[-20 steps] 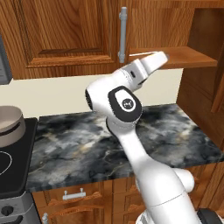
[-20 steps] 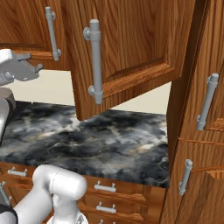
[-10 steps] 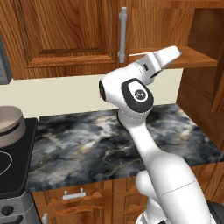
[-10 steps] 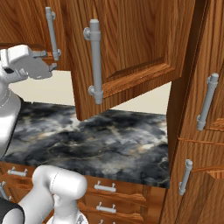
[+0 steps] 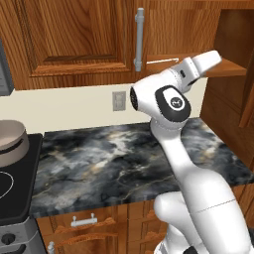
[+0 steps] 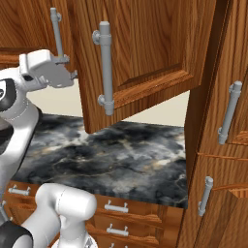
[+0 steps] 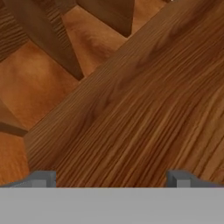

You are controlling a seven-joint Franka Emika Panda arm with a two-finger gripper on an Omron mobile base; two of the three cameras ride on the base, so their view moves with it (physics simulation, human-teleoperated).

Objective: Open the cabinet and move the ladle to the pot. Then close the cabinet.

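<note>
Reddish-brown wood is making up the cabinet (image 5: pixel 74 39), which is hanging on the wall above the desk (image 5: pixel 124 158); its left door is sitting closed with a long grey bar handle (image 5: pixel 139 38) running down its right edge, while the right door (image 6: pixel 145 53) is standing swung out towards the camera in the right base view, its own grey handle (image 6: pixel 105 68) showing near the door's left edge. In the left base view the open half is showing a shelf board (image 5: pixel 218 69) with the ladle lying on it, and the inside above it is being cut off by the top of the frame, so what else lies in there is hard to make out. The thin pale ladle is lying along the shelf edge beside the closed door's handle. The pincer (image 7: pixel 109 179) is reaching up at the level of the cabinet's underside, its two small dark fingertips (image 7: pixel 41 178) standing spread wide apart with nothing between them, facing close wood grain and some angled boards beyond. The white arm is hiding part of the wall and the desk behind it. The pot (image 5: pixel 11 141) is sitting at the far left on the dark stovetop (image 5: pixel 15 188), cropped by the frame edge, well apart from the cabinet. The dark marbled desk is lying bare, and low drawers (image 6: pixel 116 213) with small handles are running beneath it.
</note>
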